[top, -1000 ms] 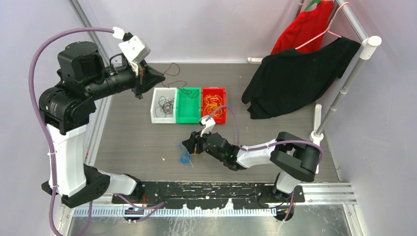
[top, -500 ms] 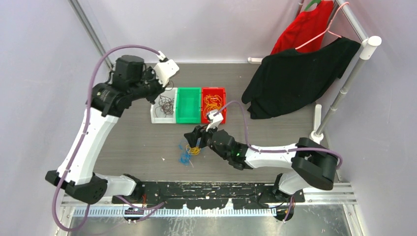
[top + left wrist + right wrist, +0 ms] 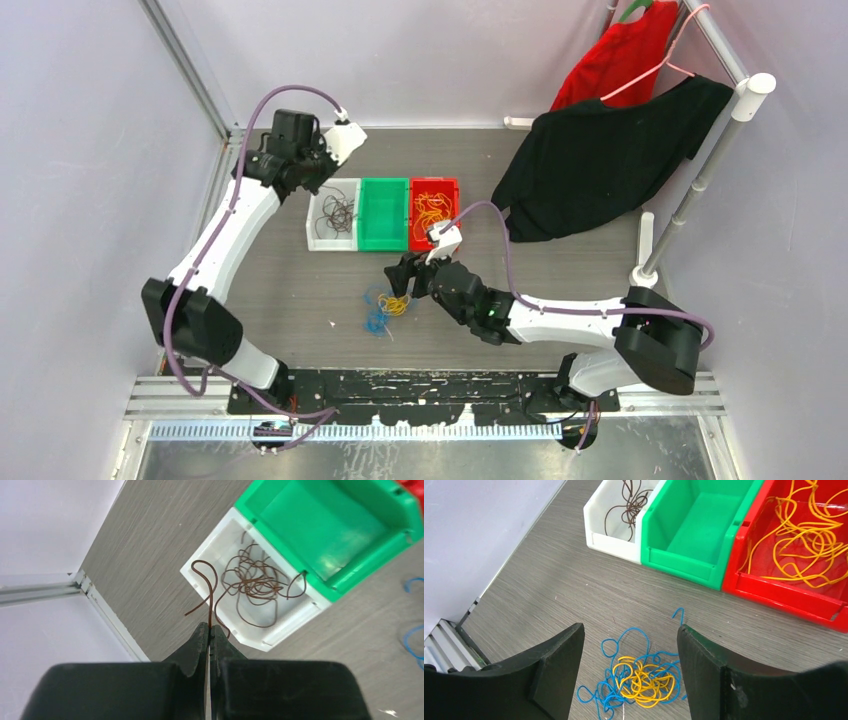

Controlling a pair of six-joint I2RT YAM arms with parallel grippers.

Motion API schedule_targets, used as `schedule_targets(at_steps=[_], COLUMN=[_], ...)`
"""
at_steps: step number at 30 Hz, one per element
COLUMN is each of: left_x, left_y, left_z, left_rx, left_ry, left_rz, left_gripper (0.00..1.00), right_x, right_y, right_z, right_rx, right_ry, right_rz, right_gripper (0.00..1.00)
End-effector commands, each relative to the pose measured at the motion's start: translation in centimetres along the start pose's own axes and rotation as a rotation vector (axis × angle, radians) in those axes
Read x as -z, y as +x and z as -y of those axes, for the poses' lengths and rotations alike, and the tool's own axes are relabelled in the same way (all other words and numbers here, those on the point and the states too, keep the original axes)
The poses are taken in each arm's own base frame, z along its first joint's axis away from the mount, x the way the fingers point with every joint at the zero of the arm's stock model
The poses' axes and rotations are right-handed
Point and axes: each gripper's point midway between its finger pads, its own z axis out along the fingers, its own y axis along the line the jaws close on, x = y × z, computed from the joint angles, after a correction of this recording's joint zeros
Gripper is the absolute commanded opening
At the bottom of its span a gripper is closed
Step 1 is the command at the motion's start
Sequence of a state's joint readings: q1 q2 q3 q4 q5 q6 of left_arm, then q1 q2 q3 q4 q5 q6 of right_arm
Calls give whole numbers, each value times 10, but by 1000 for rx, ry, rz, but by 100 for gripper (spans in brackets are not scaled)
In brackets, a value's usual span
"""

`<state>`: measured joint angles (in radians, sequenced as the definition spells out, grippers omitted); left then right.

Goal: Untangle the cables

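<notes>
A tangle of blue and yellow cables (image 3: pixel 644 677) lies on the grey table in front of the bins (image 3: pixel 385 308). My right gripper (image 3: pixel 631 627) hovers open just above it, nothing between its fingers. My left gripper (image 3: pixel 209 630) is shut on one end of a brown cable (image 3: pixel 210 592), which loops up beside the near corner of the white bin (image 3: pixel 280 630). That bin holds more brown cables (image 3: pixel 252 582). In the top view the left gripper hangs by the white bin's (image 3: pixel 315 240) far left corner. The red bin (image 3: pixel 452 243) holds yellow cables (image 3: pixel 806 535).
An empty green bin (image 3: pixel 383 245) sits between the white and red ones. A black garment (image 3: pixel 600 160) and a red one (image 3: pixel 620 55) hang from a rack (image 3: pixel 700 170) at the back right. An aluminium rail (image 3: pixel 95 592) borders the table's left edge.
My left arm came down towards the white bin with the brown cable. The right gripper opened wider and drew back a little, uncovering the blue and yellow tangle.
</notes>
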<state>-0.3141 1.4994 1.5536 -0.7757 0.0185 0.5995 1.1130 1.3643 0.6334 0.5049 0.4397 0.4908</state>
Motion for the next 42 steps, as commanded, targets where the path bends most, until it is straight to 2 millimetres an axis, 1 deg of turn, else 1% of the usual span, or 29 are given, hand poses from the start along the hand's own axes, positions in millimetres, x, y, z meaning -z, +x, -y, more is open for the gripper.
schedule_targets(at_steps=[1, 3, 7, 13, 18, 22, 26, 29, 32, 35, 36, 37, 40, 41, 42], left_x=[-18, -27, -48, -75, -97, -116, -134, -147, -155, -152, -149, -143, -123, -115, -107], left_y=[-7, -3, 6, 24, 36, 49, 63, 71, 81, 83, 81, 79, 73, 69, 64], left_z=[-41, -42, -35, -5, 13, 18, 24, 30, 40, 48, 47, 46, 41, 39, 37], left_rx=[-2, 11, 17, 90, 156, 157, 155, 155, 147, 145, 147, 147, 157, 166, 176], left_ry=[-106, -99, -80, 29, 94, 91, 89, 75, 84, 124, 129, 133, 150, 158, 162], left_rz=[55, 50, 37, 2, -38, -66, -90, -86, -107, -118, -120, -124, -138, -132, -120], left_gripper=[0, 0, 0, 0, 0, 0, 0, 0, 0, 0, 2, 6, 27, 37, 51], right_x=[4, 4, 4, 6, 8, 11, 13, 13, 14, 17, 18, 20, 22, 22, 22], right_y=[-40, -39, -37, -39, -44, -48, -49, -48, -48, -52, -54, -57, -61, -60, -61], right_z=[-6, -3, 1, 2, 2, 2, 3, 3, 4, 6, 6, 6, 7, 7, 7], right_rx=[-22, -20, -16, -13, -15, -12, -9, -13, -26, -26, -26, -29, -22, -17, -13], right_ry=[12, 21, 38, 49, 52, 53, 51, 45, 48, 58, 60, 57, 57, 59, 59], right_rz=[103, 103, 98, 96, 100, 105, 106, 108, 114, 118, 120, 124, 108, 94, 85], right_gripper=[73, 73, 73, 73, 73, 73, 73, 73, 74, 76, 77, 78, 81, 81, 81])
